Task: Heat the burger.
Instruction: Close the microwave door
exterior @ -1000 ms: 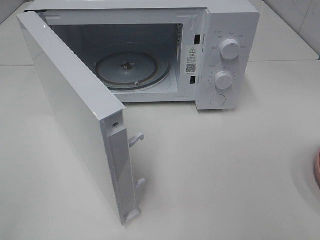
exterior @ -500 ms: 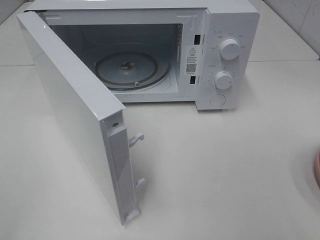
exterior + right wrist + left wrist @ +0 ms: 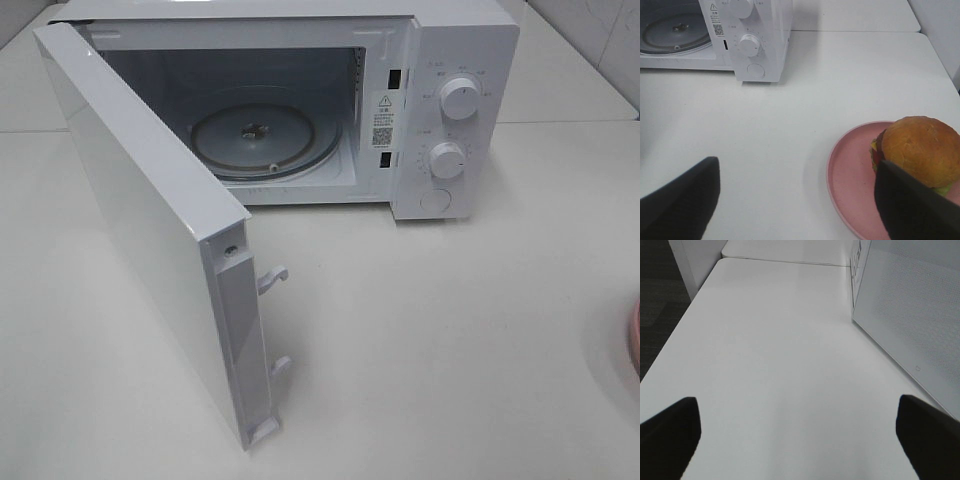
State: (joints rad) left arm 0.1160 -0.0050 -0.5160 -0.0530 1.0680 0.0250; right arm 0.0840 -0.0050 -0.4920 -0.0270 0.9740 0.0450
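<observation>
The white table carries an open white microwave and, well apart, a pink plate.

There is one microwave with one open door, one glass turntable inside, two knobs and one round button. One burger sits on one pink plate. Two grippers show, the left gripper and the right gripper.
</observation>
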